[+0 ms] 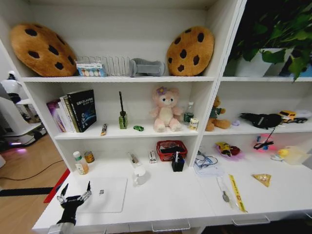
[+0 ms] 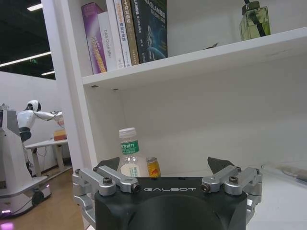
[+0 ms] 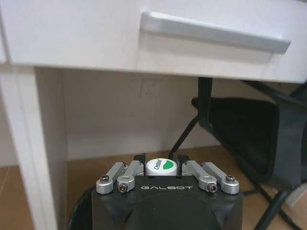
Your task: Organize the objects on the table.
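Head view: left end effector (image 1: 75, 191) wide open, empty, just beside laptop (image 1: 103, 194).

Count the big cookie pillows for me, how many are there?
2. One cookie cushion leans at the left end of the top shelf, the other cookie cushion at its right end. None look hidden.

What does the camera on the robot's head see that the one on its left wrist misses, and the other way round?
Head view alone: the pink plush bear, red wire basket, slim silver laptop and long white desk.

Left wrist view alone: ceiling lights in the room behind.

Both: the open left hand, small clear white-capped bottle, upright books and green glass diffuser bottle.
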### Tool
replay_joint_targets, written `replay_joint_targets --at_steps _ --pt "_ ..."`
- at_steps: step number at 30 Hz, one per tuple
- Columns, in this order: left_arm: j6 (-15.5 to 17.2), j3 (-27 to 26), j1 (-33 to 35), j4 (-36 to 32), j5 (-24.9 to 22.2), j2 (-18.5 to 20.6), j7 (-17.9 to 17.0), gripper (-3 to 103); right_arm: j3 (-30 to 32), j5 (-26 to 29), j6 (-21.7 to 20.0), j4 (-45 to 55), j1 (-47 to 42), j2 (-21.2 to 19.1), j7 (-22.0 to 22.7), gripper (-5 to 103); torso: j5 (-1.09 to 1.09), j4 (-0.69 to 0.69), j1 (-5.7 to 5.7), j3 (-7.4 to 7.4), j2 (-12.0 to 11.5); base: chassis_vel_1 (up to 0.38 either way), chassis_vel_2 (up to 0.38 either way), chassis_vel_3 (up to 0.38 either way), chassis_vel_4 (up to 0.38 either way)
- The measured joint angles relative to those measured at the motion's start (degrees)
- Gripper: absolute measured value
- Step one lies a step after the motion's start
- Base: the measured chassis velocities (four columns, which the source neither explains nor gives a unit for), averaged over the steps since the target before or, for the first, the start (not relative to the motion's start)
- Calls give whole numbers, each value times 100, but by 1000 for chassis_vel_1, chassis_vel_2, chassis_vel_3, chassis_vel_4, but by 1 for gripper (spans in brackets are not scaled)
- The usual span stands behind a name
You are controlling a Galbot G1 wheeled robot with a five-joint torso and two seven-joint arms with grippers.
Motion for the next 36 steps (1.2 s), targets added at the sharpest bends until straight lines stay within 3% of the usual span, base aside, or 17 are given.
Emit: replay_joint_targets --at_steps 36 --pt "0 -28 21 2 -28 -39 -1 100 -159 100 153 -425 578 -86 -276 29 0 -2 0 0 0 -16 -12 12 14"
